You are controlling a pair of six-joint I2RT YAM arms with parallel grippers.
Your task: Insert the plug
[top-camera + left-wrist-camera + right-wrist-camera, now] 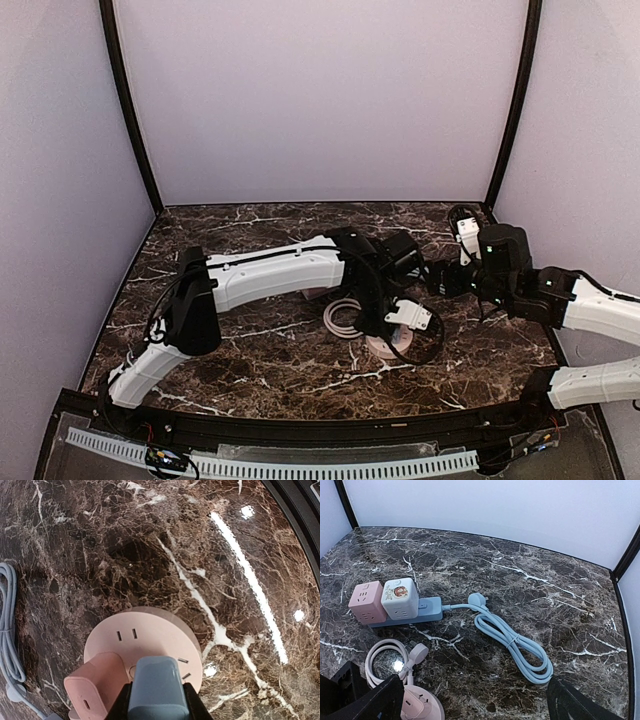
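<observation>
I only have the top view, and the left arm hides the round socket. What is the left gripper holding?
Observer: The left gripper is shut on a blue-grey plug, right over the pink socket.
Operator: Is the socket's face free?
Observer: Not all of it. A pink adapter stands on it, left of the plug in the left wrist view.
Operator: Any open slots?
Observer: A two-slot pair on the far side of the face is uncovered.
</observation>
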